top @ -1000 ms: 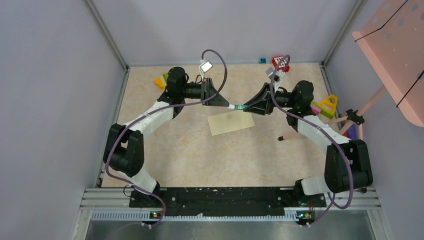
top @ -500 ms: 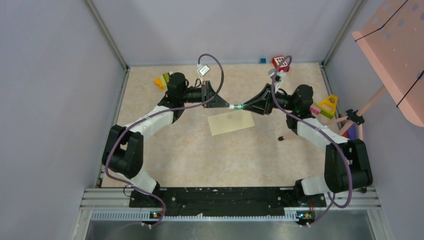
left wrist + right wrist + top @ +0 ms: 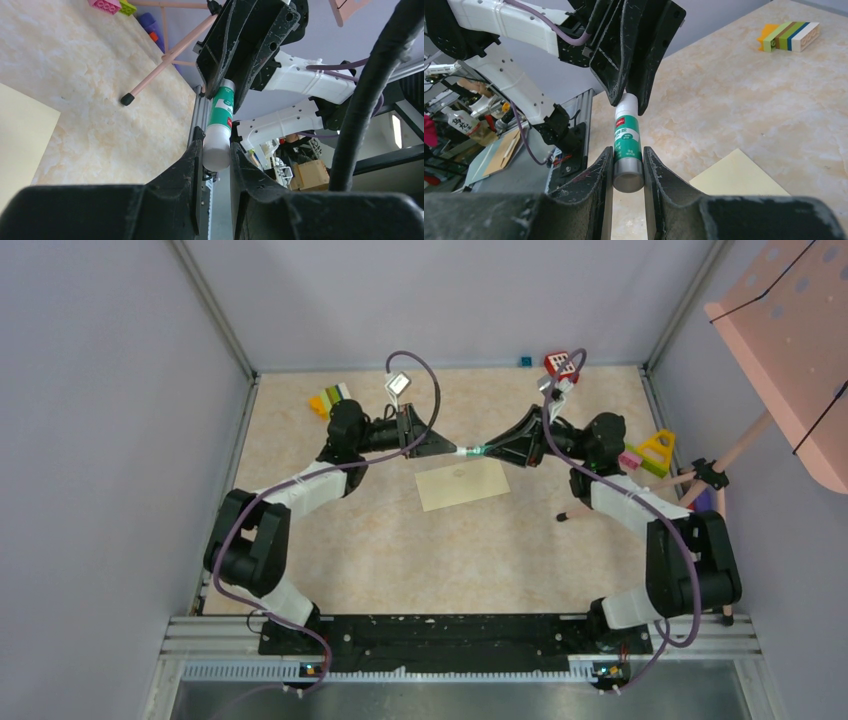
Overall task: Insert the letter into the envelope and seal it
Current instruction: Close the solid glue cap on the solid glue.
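Observation:
The pale cream-yellow envelope [image 3: 462, 483] lies flat on the table, just below where the two grippers meet; its corner also shows in the left wrist view [image 3: 22, 135] and the right wrist view [image 3: 739, 176]. A green and white glue stick [image 3: 472, 452] is held in the air between both grippers. My left gripper [image 3: 456, 450] is shut on its white cap [image 3: 217, 145]. My right gripper [image 3: 487, 452] is shut on its grey bottom end [image 3: 628, 170]. No letter shows on its own.
Coloured toy blocks [image 3: 328, 398] lie at the back left, a red and white block [image 3: 561, 364] at the back, and pink, yellow and purple toys [image 3: 650, 452] at the right edge. A pink stand leg [image 3: 640, 490] with a black foot reaches onto the table at right.
Both grippers have stayed nearly in place with the glue stick between them. The envelope has not moved.

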`<state>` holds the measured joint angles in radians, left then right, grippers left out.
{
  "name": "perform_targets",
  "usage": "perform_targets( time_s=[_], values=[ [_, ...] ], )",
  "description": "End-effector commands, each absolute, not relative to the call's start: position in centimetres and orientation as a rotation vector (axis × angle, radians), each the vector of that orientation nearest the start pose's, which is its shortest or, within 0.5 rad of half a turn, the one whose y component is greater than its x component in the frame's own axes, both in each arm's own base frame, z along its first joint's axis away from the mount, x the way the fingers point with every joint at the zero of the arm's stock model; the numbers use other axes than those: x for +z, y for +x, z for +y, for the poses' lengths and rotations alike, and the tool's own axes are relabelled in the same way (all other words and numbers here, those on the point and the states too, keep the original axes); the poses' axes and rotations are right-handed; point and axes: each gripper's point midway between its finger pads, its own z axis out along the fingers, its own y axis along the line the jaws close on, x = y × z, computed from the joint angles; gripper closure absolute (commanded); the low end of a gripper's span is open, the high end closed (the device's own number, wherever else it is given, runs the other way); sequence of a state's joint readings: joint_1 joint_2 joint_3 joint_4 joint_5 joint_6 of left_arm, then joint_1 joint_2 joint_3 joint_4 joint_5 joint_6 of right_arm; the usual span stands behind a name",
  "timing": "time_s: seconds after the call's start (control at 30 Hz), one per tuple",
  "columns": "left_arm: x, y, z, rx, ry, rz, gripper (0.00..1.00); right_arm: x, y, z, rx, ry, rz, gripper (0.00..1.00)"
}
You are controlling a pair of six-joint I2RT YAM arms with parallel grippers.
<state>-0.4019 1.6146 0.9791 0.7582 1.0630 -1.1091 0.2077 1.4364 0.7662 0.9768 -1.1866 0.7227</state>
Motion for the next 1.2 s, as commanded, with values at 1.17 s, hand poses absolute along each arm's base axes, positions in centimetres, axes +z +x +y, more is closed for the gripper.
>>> perform_targets(
  time_s=[1.17],
  values=[
    [29.3, 28.3, -31.1, -1.852, 0.440, 1.603, 1.00, 27.2, 27.9, 27.3, 1.621, -0.712, 1.467, 1.00]
  ],
)
